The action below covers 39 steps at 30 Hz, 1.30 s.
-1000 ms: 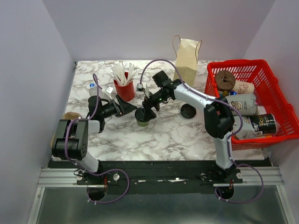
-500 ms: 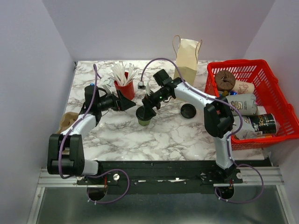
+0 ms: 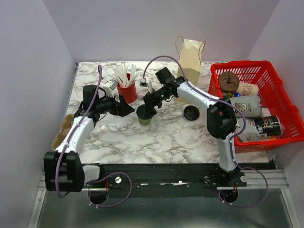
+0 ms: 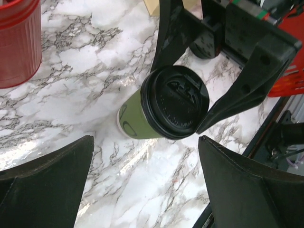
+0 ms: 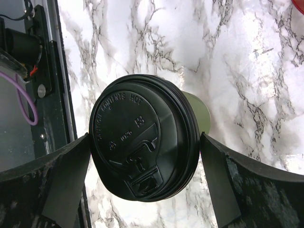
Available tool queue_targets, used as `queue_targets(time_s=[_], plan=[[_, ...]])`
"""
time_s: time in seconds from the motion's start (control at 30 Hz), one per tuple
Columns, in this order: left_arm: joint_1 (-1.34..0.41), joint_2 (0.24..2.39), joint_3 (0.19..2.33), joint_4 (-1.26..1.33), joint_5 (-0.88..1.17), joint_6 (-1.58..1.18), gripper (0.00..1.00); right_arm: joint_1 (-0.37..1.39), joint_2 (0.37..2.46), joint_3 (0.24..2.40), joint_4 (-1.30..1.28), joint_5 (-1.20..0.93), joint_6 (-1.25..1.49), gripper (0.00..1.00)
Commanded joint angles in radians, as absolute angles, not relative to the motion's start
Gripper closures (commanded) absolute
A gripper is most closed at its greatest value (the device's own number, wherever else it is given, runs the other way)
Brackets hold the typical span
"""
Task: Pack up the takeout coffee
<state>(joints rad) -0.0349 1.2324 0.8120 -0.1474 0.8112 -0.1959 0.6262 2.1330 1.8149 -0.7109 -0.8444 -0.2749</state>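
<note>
The takeout coffee (image 3: 145,115), an olive-green cup with a black lid (image 5: 142,161), stands mid-table. My right gripper (image 3: 146,108) reaches over it from the far side. In the right wrist view (image 5: 145,138) the lid is between both fingers, but they are wide open. The left wrist view shows the cup (image 4: 135,116) between the right gripper's black fingers (image 4: 237,95). My left gripper (image 3: 128,109) is open and empty just left of the cup. In its own view (image 4: 146,145) only marble lies between its fingers.
A red cup of white sticks (image 3: 126,88) stands behind the left gripper. A paper bag (image 3: 190,59) stands at the back. A loose black disc (image 3: 191,112) lies right of the cup. A red basket (image 3: 285,102) with cups is at the right. A brown object (image 3: 61,133) sits at the left edge.
The left arm has raised and turned its gripper, which stays left of the cup. The right gripper and the cup have hardly moved.
</note>
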Motion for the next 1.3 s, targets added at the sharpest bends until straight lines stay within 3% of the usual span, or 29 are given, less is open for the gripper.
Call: queue_targets(time_s=[0.0,0.5,0.7,1.0,1.27], plan=[[-0.035,1.232,0.842,-0.273,0.811,-0.080,0.01,0.609,2.171,1.844,-0.707,-0.891,-0.249,0.00],[-0.072,1.336,0.655,0.236,0.822,-0.463,0.01,0.615,2.137,1.718,-0.686,-0.874,-0.249,0.00],[-0.121,1.446,0.683,0.343,0.808,-0.578,0.01,0.623,2.148,1.718,-0.681,-0.856,-0.256,0.00],[-0.135,1.575,0.729,0.166,0.681,-0.540,0.02,0.621,2.151,1.739,-0.675,-0.839,-0.250,0.00],[-0.135,1.600,0.695,0.175,0.687,-0.539,0.02,0.591,2.051,1.686,-0.609,-0.936,-0.160,0.00]])
